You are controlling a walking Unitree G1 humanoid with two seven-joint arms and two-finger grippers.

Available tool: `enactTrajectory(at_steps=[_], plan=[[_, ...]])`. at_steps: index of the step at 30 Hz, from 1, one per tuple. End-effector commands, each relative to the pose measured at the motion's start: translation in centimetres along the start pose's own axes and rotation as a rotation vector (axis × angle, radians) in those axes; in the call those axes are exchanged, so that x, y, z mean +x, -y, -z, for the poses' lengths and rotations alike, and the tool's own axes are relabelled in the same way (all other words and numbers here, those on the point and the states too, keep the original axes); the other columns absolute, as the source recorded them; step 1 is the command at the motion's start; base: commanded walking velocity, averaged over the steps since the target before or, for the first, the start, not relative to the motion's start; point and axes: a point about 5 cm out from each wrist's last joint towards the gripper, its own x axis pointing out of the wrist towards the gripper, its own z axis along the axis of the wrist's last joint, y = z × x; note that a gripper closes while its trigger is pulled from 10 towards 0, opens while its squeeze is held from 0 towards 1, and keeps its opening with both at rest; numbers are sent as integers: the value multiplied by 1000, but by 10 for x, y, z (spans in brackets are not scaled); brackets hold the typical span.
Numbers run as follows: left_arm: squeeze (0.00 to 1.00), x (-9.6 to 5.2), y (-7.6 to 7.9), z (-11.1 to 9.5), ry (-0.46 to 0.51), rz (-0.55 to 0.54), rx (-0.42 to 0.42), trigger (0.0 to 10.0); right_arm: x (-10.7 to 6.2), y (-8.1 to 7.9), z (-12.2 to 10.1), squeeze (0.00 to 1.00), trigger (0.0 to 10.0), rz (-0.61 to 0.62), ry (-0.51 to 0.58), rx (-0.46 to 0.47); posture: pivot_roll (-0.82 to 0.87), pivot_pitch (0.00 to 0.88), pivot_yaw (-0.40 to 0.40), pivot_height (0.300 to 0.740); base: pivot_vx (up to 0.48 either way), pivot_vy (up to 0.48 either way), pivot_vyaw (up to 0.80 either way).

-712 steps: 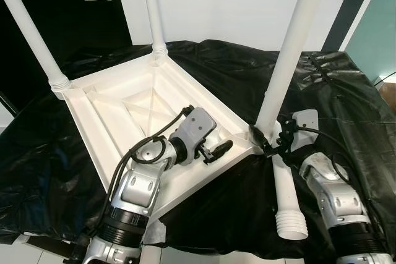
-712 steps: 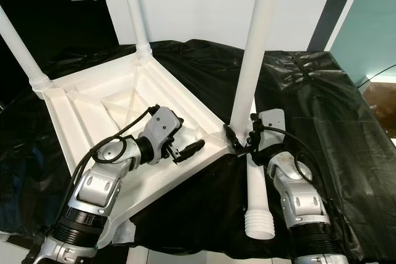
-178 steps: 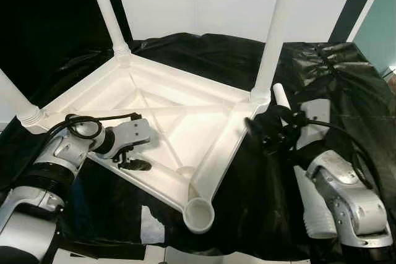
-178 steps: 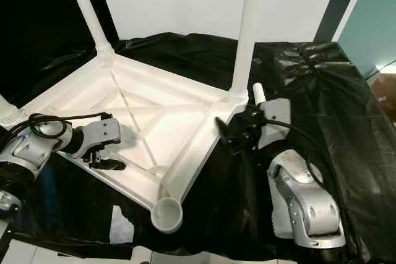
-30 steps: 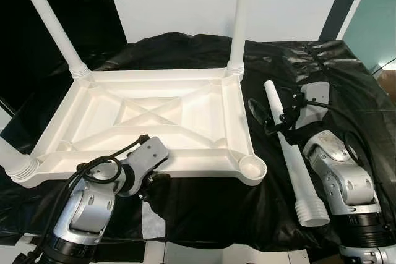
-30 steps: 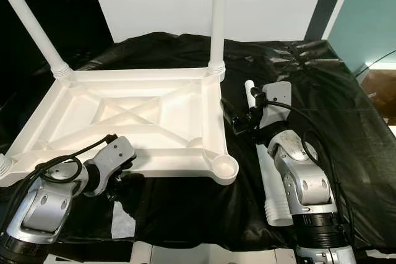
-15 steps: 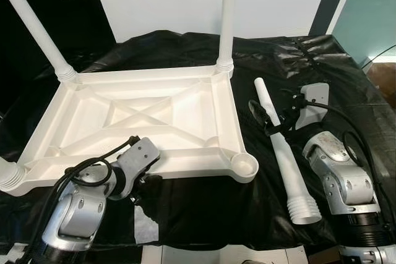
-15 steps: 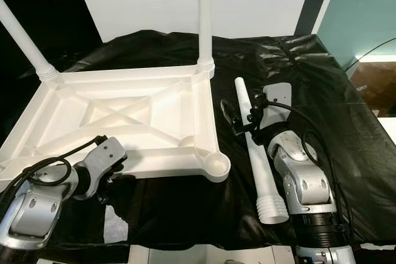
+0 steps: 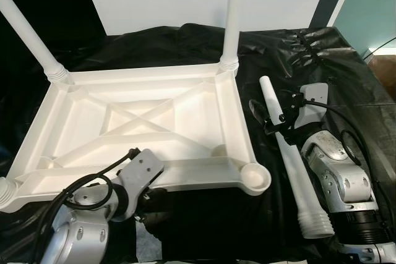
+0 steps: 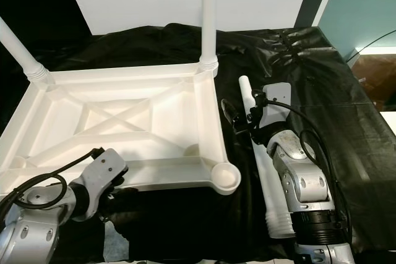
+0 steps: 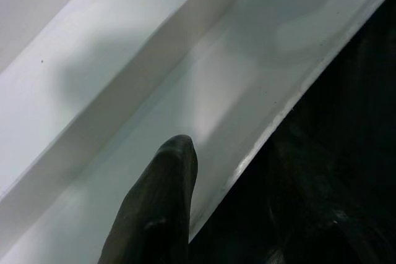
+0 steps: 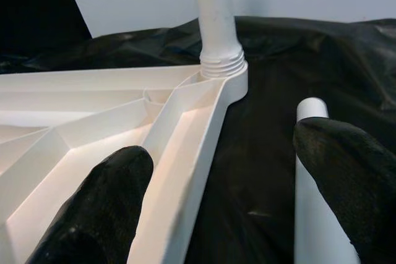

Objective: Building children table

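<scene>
The white tabletop (image 9: 142, 128) sits slightly nearer than before, upside down on the black sheet (image 9: 346, 72), three legs fitted. Loose leg (image 9: 291, 165) lies beside its right edge, under the spread-fingered, empty right gripper (image 9: 267, 115). Left gripper (image 9: 143, 205) at the near edge; opening unclear. No writing.

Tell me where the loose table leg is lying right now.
In the left eye view the loose leg lies flat on the black cover, on the robot's right, beside the upturned tabletop, under the open right gripper.
</scene>
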Motion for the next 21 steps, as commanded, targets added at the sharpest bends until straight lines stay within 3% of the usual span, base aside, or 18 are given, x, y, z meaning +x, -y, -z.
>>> enactTrajectory(at_steps=[1, 2, 5, 6, 11, 12, 21], plan=[[0, 13, -2, 8, -47, -94, -57, 0, 2, 2, 1, 0, 10000, 9, 4, 4, 73, 74, -15, 740, 0, 0, 0], [0, 21, -11, 5, -70, -160, -26, 10000, 4, 0, -1, 0, 10000, 5, 13, 6, 68, 71, -9, 740, 0, 0, 0], [0, 24, -16, 3, -73, -183, -21, 10000, 4, -1, -3, 0, 10000, 2, 20, 4, 61, 67, 0, 740, 0, 0, 0], [1000, 23, -17, 2, -71, -182, -21, 10000, 4, -1, -3, 0, 10000, 4, 23, 2, 57, 65, 6, 740, 0, 0, 0], [1000, 21, -22, 4, -95, -176, -5, 10000, 1, 0, -3, 0, 10000, 19, 24, 3, 48, 60, 21, 740, 0, 0, 0], [0, 20, -25, 8, -122, -176, 28, 10000, 0, 0, -2, 0, 10000, 26, 25, 2, 46, 58, 26, 740, 0, 0, 0], [0, 25, -38, 17, -181, -158, 109, 9647, -1, -5, -2, 0, 10000, 39, 33, 1, 43, 52, 42, 740, 0, 0, 0]])
